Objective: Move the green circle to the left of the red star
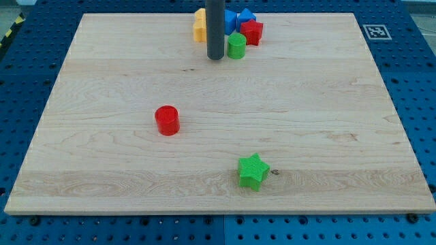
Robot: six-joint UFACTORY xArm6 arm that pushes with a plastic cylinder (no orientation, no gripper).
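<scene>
The green circle (pixel 236 46) stands near the view's top centre, touching the lower left side of the red star (pixel 251 31). My tip (pixel 216 57) rests on the board right next to the green circle, on its left side. The dark rod rises from there and hides part of the blocks behind it.
A yellow block (pixel 199 26) sits left of the rod, and blue blocks (pixel 238 17) sit behind the red star at the view's top. A red circle (pixel 167 120) stands left of centre. A green star (pixel 253 171) lies near the view's bottom. The wooden board (pixel 327 122) lies on a blue perforated table.
</scene>
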